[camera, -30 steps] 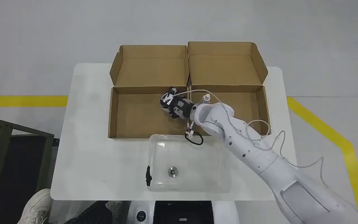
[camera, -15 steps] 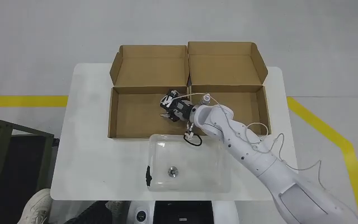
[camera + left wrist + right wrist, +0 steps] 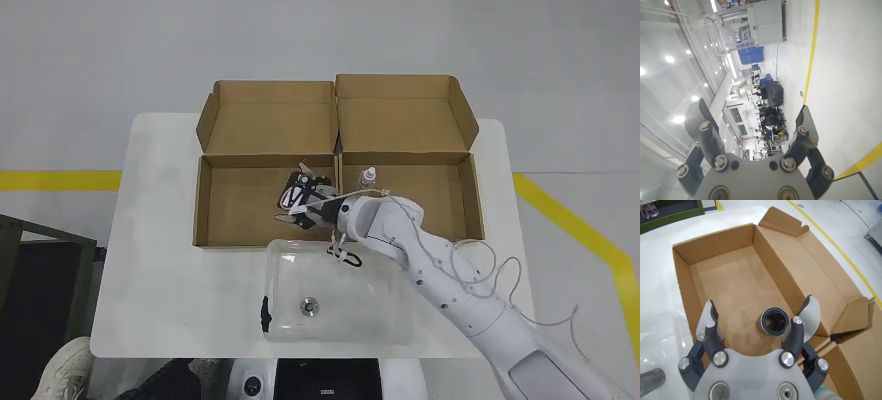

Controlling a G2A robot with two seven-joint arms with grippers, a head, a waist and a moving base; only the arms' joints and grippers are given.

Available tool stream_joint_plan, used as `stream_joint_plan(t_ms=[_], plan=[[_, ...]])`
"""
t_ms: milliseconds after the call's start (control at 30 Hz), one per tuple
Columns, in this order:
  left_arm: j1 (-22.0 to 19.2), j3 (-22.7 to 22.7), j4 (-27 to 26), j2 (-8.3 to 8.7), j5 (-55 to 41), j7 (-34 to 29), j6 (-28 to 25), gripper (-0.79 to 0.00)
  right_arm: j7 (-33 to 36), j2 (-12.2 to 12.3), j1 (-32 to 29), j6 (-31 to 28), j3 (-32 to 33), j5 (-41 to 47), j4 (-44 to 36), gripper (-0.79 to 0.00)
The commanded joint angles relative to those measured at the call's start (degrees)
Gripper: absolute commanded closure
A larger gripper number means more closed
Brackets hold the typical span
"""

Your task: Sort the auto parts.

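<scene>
Right hand point(image 3: 761, 303) gapes wide over the bearing point(image 3: 773, 324) in the cardboard box point(image 3: 719, 242); I'd lift straight up to avoid nudging it.

Plain brown box point(image 3: 734, 285); silver sleeve point(image 3: 772, 323) (black-rimmed bore); white table point(image 3: 160, 250); yellow floor line point(image 3: 60, 180).

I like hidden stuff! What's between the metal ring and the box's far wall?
Nothing, just bare cardboard floor between the metal ring and the box wall, in the right wrist view.

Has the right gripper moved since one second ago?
Yes. In the top view, the right gripper has shifted slightly toward the near wall of the left cardboard box.
</scene>
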Motion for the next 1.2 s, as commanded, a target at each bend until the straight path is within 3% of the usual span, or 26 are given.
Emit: stream_joint_plan(t_ms=[0, 633, 1167], plan=[[0.0, 0.0, 0.0, 0.00, 0.0, 0.0, 0.0, -0.785, 0.6, 0.4, -1.5, -0.8, 0.8, -1.0, -3.1, -0.742], [0.0, 0.0, 0.0, 0.00, 0.0, 0.0, 0.0, -0.785, -1.8, 5.0, -19.5, -12.9, 8.0, -9.4, -21.8, -0.773], [0.0, 0.0, 0.0, 0.00, 0.0, 0.0, 0.0, -0.785, -6.5, 7.1, -28.4, -16.1, 9.1, -17.5, -23.2, -0.763]])
